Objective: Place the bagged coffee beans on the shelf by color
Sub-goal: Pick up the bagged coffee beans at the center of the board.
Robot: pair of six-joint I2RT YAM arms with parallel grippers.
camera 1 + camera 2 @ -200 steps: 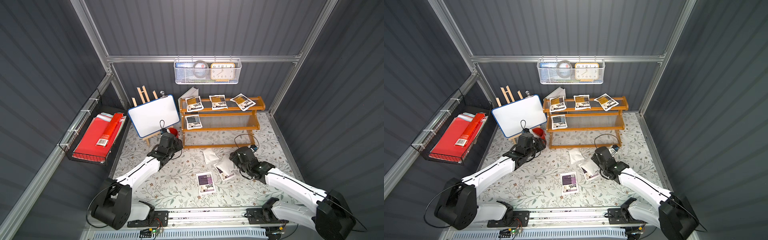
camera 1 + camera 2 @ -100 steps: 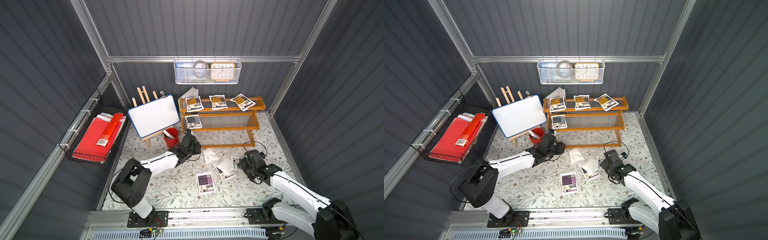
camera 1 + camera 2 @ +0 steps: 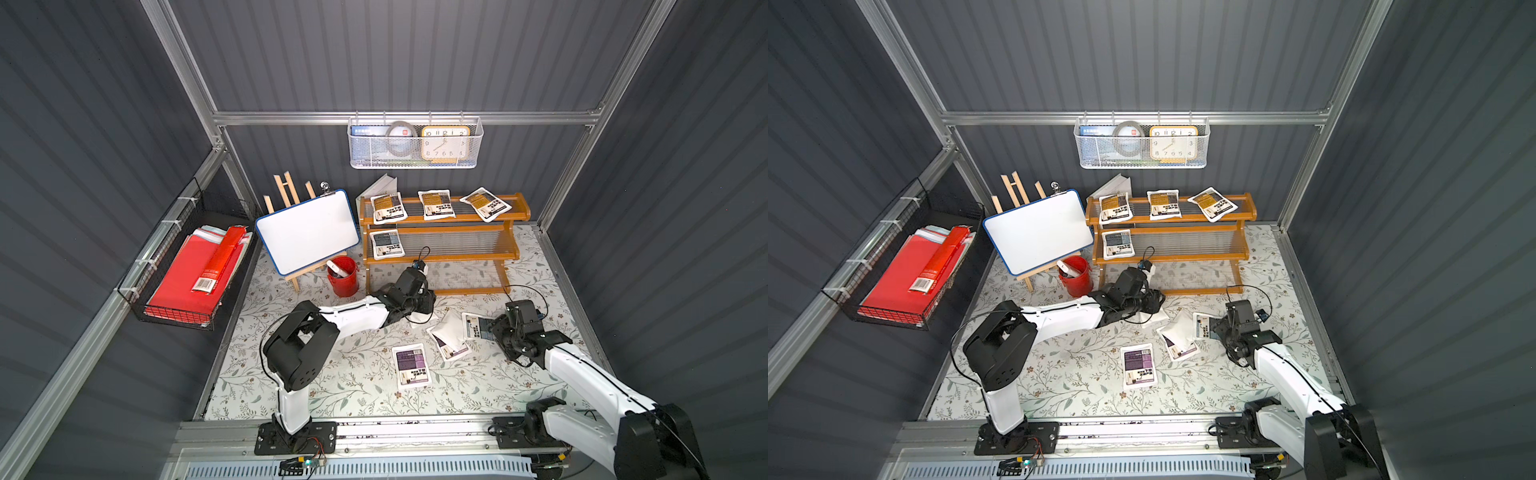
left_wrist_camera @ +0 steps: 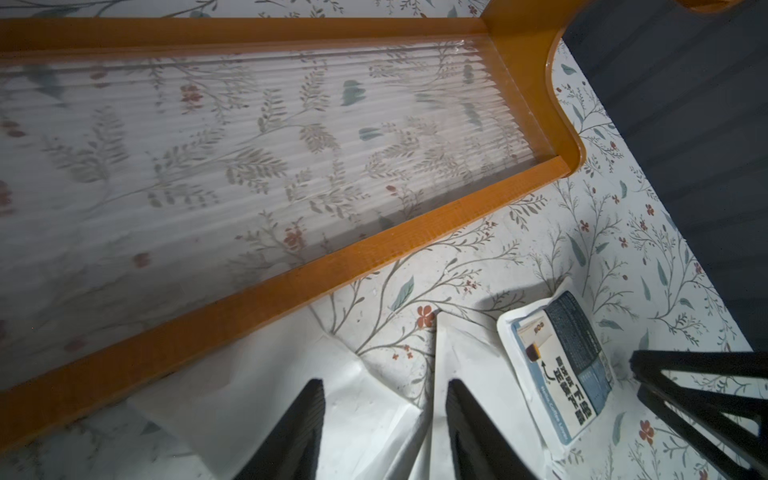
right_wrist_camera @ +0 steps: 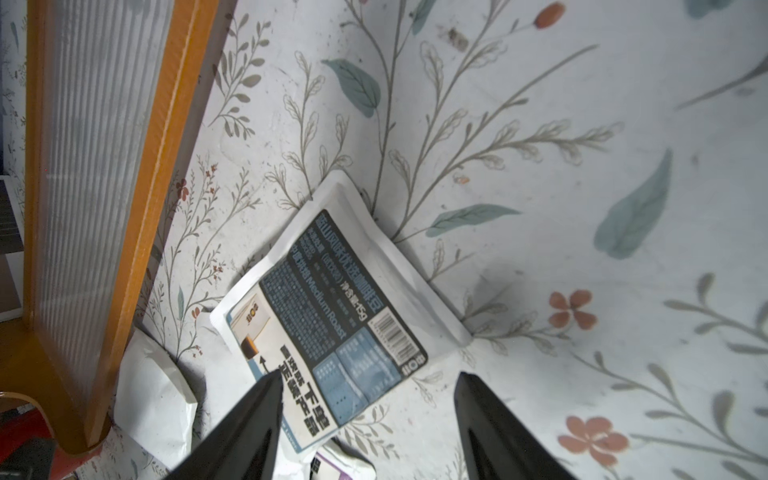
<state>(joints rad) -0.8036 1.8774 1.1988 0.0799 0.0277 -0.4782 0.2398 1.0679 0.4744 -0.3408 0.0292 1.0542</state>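
Nine coffee pouches, one shelf [image 3: 440, 259] and two grippers are counted in both top views. Three amber-labelled pouches [image 3: 436, 204] are laid on the top tier and one shelved blue-grey pouch [image 3: 387, 244] on the middle tier. Five remain on the floral mat [image 3: 357, 390]: two purple-labelled pouches [image 3: 410, 366], one blue-grey, and two turned plain white side up. Each is a flat white pillow pack with black text on a coloured label.

The left gripper [image 4: 382, 384] is seen with jaws parted and nothing clamped. A white-backed pouch [image 4: 257, 386] lies beneath them, and a second white-backed pouch [image 4: 465, 357] just beside one jaw. The right gripper [image 5: 368, 376] is likewise spread and empty. The loose blue-grey pouch [image 5: 332, 316] lies label up, just ahead of and partly between its jaws, with its barcode showing.
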